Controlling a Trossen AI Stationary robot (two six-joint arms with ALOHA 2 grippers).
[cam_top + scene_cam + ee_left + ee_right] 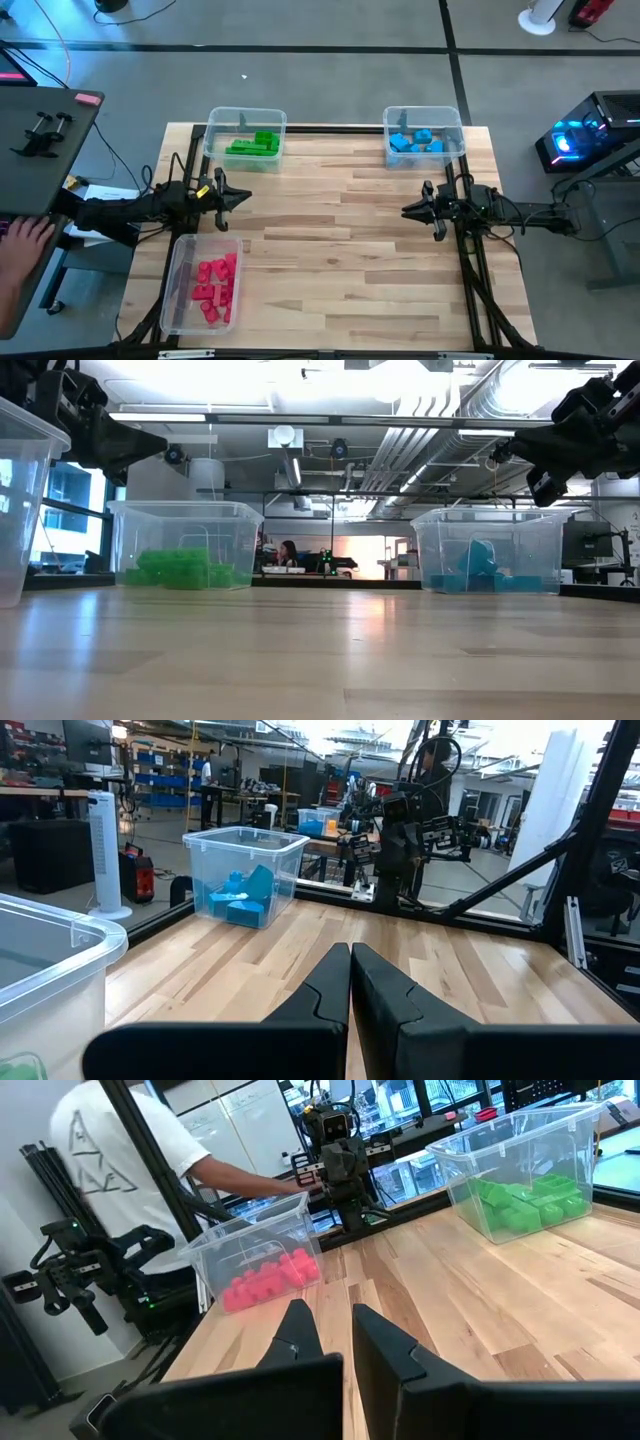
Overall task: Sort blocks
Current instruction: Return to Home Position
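Many blocks, likely light, stiff, slick: pinch across flat sides. Left gripper pressed together, right gripper likewise.

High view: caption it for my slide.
Blocks sorted by colour into three clear bins; left hand and right hand idle.

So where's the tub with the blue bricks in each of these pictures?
High view: the blue-brick tub at the table's top right corner.
Low view: right of middle, at the far edge.
Left wrist view: beyond the left pincer, across the table.
Right wrist view: not in it.
Shared landmark: the green-brick tub, its neighbour along the same table edge.
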